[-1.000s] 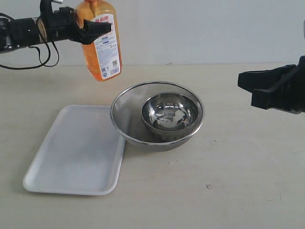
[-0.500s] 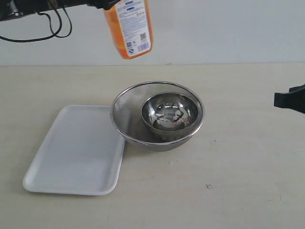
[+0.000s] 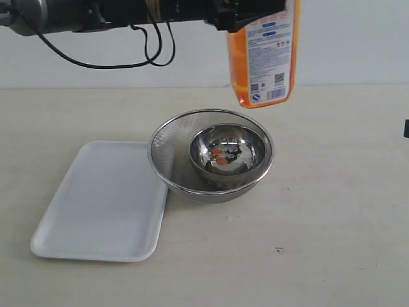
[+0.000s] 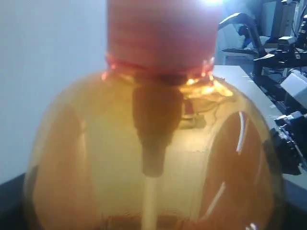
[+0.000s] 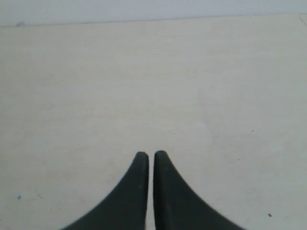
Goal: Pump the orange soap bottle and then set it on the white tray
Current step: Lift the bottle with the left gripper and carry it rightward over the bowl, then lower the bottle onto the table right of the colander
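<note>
My left claw point(image 3: 246, 14) holds the orange soap bottle point(image 3: 263, 64) over the steel bowl point(image 3: 227, 153) near the counter's point(image 3: 319, 224) back edge; my right claw point(image 5: 150, 160) is closed, empty. Pumping unclear; placing on the white tray point(image 3: 96, 204) remains.

My left arm point(image 3: 115, 13) stretches out level, its gripper point(image 3: 252, 14) clamped around the orange soap bottle point(image 3: 262, 61), which hangs below the jaws. My right gripper point(image 5: 150, 158) is pressed closed, holding nothing.

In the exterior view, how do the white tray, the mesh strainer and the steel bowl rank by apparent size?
Largest: white tray.
Then: mesh strainer.
Smallest: steel bowl, nested inside the strainer.
</note>
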`<state>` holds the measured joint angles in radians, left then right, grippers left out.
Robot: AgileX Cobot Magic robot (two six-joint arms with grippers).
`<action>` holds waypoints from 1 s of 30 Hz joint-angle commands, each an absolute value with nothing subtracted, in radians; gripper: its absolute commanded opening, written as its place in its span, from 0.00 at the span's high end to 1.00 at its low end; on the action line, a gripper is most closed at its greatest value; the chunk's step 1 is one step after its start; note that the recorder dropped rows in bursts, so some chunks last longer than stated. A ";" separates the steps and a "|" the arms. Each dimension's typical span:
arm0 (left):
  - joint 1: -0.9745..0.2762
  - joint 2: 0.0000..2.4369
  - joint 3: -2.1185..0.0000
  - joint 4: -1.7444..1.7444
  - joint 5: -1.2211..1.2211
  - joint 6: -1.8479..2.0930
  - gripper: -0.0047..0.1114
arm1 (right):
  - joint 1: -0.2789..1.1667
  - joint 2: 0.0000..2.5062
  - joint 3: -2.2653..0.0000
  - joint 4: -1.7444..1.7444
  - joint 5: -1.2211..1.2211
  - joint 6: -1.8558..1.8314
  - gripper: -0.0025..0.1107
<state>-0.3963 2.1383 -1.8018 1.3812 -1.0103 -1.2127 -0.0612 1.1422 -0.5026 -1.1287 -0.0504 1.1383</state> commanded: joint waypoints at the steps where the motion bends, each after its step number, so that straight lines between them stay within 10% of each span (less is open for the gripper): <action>1: -0.492 2.119 -1.821 1.290 -1.006 -1.208 0.92 | -0.071 1.139 -0.500 -1.128 -0.062 1.134 0.98; 30: -0.653 2.351 -1.821 1.189 -0.926 -1.053 0.92 | -0.261 1.139 -0.466 -1.113 -0.347 1.170 0.98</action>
<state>-0.6419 2.3621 -1.8018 1.2755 -0.8878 -1.0599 -0.2568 1.1422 -0.4677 -1.1123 -0.3310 1.1707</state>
